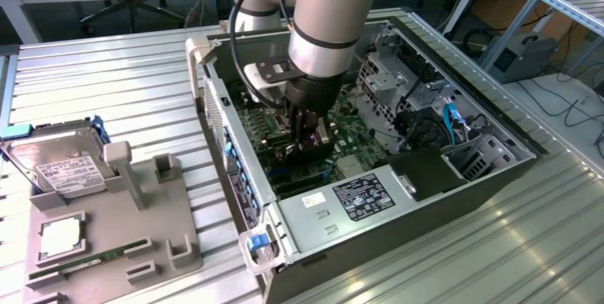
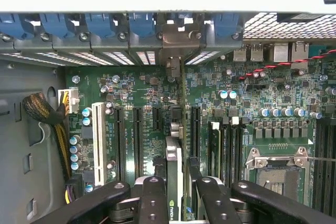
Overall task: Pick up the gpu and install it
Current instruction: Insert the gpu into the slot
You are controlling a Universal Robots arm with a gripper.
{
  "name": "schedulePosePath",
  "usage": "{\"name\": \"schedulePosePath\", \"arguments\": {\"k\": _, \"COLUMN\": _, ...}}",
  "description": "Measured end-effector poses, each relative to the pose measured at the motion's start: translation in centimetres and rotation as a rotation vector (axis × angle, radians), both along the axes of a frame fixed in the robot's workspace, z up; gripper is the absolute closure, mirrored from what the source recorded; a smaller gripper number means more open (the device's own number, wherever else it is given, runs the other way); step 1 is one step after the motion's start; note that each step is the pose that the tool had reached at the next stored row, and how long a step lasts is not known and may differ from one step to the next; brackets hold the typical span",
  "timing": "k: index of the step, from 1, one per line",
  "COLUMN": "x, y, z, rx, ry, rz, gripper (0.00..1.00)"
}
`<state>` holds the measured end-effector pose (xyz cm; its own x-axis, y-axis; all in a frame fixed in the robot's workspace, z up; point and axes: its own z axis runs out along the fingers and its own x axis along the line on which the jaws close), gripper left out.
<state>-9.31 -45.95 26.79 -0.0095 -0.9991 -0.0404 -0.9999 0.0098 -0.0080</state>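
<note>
GPU, the thin dark expansion card (image 2: pixel 173 182), stands on edge between the black fingers (image 2: pixel 153 203) of the gripper (image 2: pixel 177 195), which are closed most of the way and pinch it from both sides. In the wrist view the card shows as a narrow vertical strip with a green logo on its near edge and a silver metal bracket (image 2: pixel 173 40) at its far end, lined up with the row of rear expansion slots. It sits over the green motherboard (image 2: pixel 252 98), among the long black card slots (image 2: pixel 137 135); whether it is fully seated in one cannot be told.

Going from the exterior view's left to its right: a grey moulded parts holder (image 1: pixel 113 240) lies on the ribbed metal table (image 1: pixel 104 85). On it rest a silver hard drive with a white label (image 1: pixel 61 166), a square silver processor chip (image 1: pixel 59 237) and a narrow green memory stick (image 1: pixel 85 261). Next comes the open black and silver desktop computer case (image 1: pixel 283 247), lying on its side with blue plastic latches along its near wall. The grey tubular robot arm (image 1: pixel 330 14) reaches down into it, and the gripper (image 1: pixel 307 141) hangs over the motherboard (image 1: pixel 349 134) with the card (image 1: pixel 308 150) held upright in it. Beside it lies the boxed power supply with a white and black label (image 1: pixel 363 196), then the silver drive cage (image 1: pixel 397 78), with blue cables (image 1: pixel 451 119) further right.
</note>
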Motion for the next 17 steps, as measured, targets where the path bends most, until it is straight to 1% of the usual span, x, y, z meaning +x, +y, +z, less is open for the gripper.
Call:
{"name": "schedulePosePath", "arguments": {"k": 5, "x": 0.00, "y": -0.01, "z": -0.19, "rx": -0.0011, "ry": 0.0006, "rz": 0.000, "gripper": 0.74}}
{"name": "schedulePosePath", "arguments": {"k": 6, "x": 0.01, "y": 0.00, "z": -0.35, "rx": 0.0000, "ry": -0.0003, "rz": 0.000, "gripper": 0.74}}
{"name": "schedulePosePath", "arguments": {"k": 10, "x": -0.05, "y": 0.00, "z": -0.34, "rx": -0.0001, "ry": -0.0001, "rz": 0.000, "gripper": 0.74}}
{"name": "schedulePosePath", "arguments": {"k": 14, "x": -0.34, "y": 0.00, "z": -0.24, "rx": -0.0001, "ry": -0.0074, "rz": 0.000, "gripper": 0.74}}
{"name": "schedulePosePath", "arguments": {"k": 17, "x": -0.63, "y": -0.03, "z": -0.24, "rx": -0.0001, "ry": -0.0157, "rz": 0.000, "gripper": 0.74}}
